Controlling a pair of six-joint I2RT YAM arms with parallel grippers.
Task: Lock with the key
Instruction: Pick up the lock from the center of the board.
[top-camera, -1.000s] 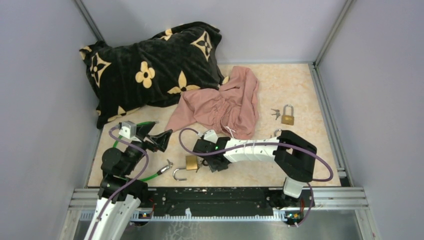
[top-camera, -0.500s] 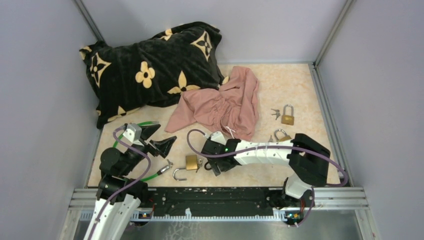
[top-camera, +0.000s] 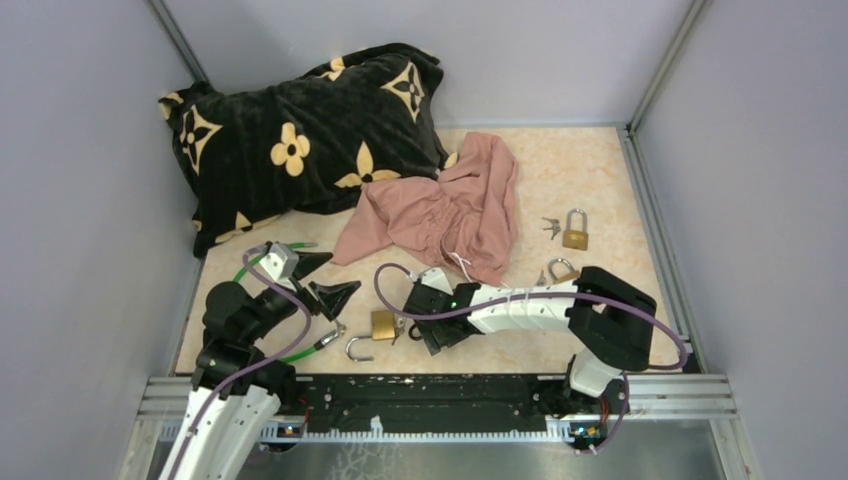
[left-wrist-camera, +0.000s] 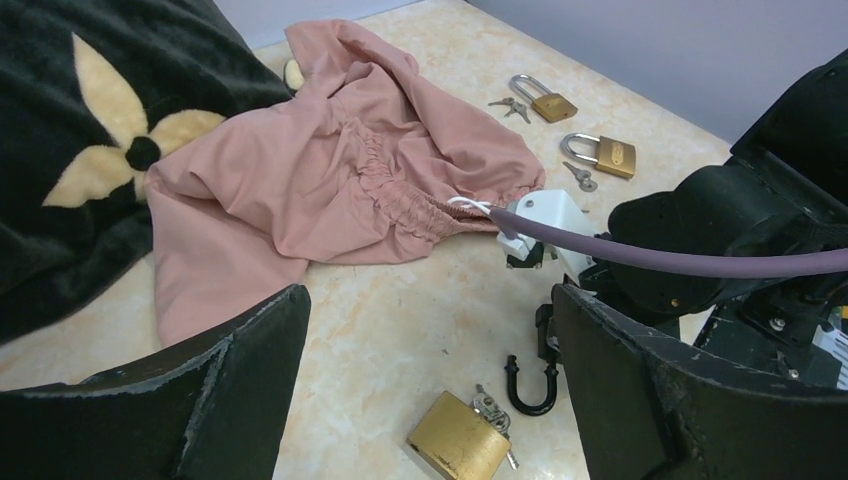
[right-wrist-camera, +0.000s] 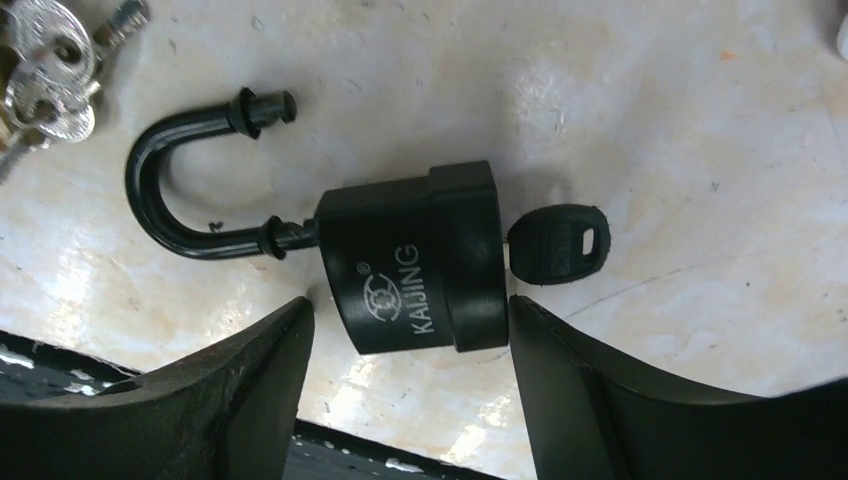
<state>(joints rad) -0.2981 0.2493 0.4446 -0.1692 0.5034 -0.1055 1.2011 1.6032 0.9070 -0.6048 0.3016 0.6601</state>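
Observation:
A black padlock (right-wrist-camera: 415, 260) lies flat on the table with its shackle (right-wrist-camera: 160, 200) swung open. A black-headed key (right-wrist-camera: 555, 245) sticks out of its base. My right gripper (right-wrist-camera: 408, 305) is open, its fingers either side of the lock body's lower edge without clamping it. In the top view the right gripper (top-camera: 420, 328) hides that lock. My left gripper (top-camera: 335, 276) hangs open and empty to the left, above bare table. From the left wrist view (left-wrist-camera: 430, 300) it looks down on a brass padlock (left-wrist-camera: 460, 440) and the black shackle (left-wrist-camera: 530, 385).
The brass padlock (top-camera: 384, 323) has a bunch of keys (right-wrist-camera: 45, 60) beside it. A silver shackle (top-camera: 356, 350) and a green cable (top-camera: 262, 252) lie at the front left. Two more brass padlocks (top-camera: 575, 232) (top-camera: 560, 268) sit right. A pink cloth (top-camera: 440, 215) and a black pillow (top-camera: 300, 130) fill the back.
My right gripper's jaws have widened around the black padlock and that arm has shifted slightly right. The left gripper has drifted a little to the right, still open.

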